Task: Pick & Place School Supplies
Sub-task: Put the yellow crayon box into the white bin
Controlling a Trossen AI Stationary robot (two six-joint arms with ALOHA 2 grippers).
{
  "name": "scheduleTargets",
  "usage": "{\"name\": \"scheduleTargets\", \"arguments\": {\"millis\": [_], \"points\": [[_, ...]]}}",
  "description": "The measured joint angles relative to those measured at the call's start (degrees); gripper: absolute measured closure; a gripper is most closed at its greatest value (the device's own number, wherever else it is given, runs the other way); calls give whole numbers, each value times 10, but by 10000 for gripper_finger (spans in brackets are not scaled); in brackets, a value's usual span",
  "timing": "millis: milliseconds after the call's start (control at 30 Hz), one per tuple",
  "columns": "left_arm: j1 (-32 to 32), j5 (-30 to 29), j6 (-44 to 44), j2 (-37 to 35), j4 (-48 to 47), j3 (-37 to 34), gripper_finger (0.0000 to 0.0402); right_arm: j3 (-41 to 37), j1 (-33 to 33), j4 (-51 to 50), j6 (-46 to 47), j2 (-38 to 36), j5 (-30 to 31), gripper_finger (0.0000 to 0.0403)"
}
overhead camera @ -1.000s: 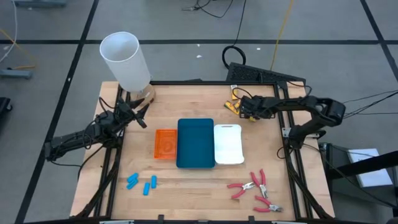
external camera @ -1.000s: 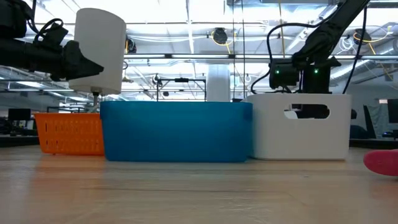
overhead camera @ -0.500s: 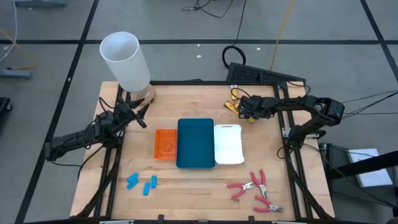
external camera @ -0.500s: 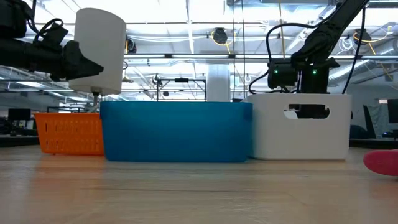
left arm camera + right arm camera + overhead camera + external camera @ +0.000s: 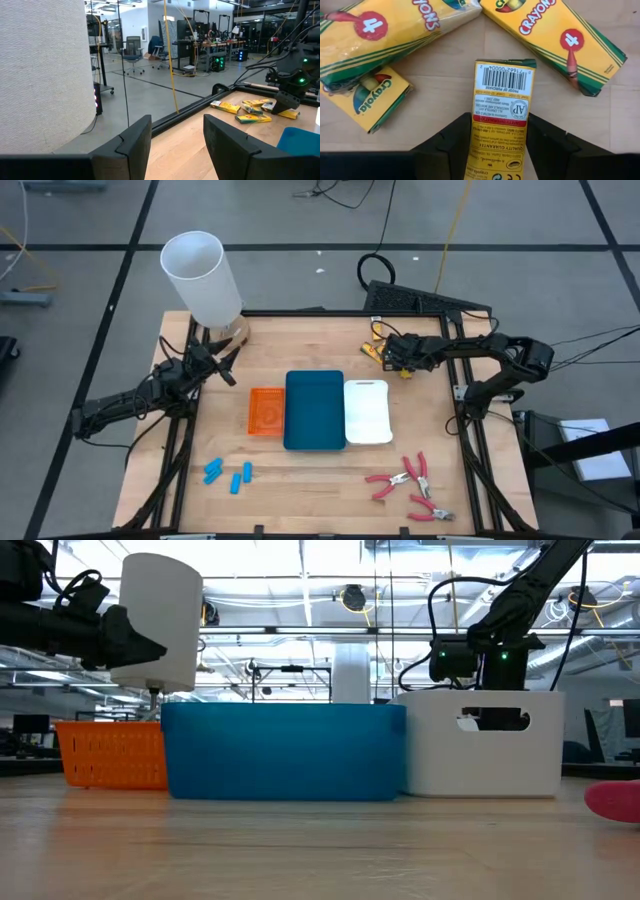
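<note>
Several yellow-orange crayon packets [image 5: 376, 350] lie flat in a loose pile near the table's far right corner. My right gripper [image 5: 393, 358] is down over that pile, shut around one packet with a barcode [image 5: 503, 95]; three others [image 5: 555, 37] [image 5: 367, 95] lie beside it. Pink-handled pliers [image 5: 410, 486] rest near the right front edge. Four light-blue pieces [image 5: 228, 473] lie near the left front edge. My left gripper [image 5: 226, 366] waits open beside the tall white cylinder [image 5: 203, 276], touching nothing. My right gripper has the barcode packet between its two fingers [image 5: 547, 145], which lie along the packet's long sides [image 5: 479, 120]. The fingers come slanting down from the table's right. The packet's far end [image 5: 505, 64] still rests on the wood among the other packets.
An orange tray [image 5: 266, 411], a blue tray [image 5: 314, 409] and a white tray [image 5: 367, 411] stand side by side at the table's middle. The cylinder stands at the far left corner. A black frame rail runs along the far edge [image 5: 200, 105].
</note>
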Motion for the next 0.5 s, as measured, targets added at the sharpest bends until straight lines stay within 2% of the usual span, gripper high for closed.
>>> {"name": "scheduleTargets", "arguments": {"millis": [333,500], "points": [[0,0,0,0,0,0,220,-1,0,0,-28,-5,0,238],[0,0,0,0,0,0,220,-2,0,-2,-45,-38,-1,238]]}}
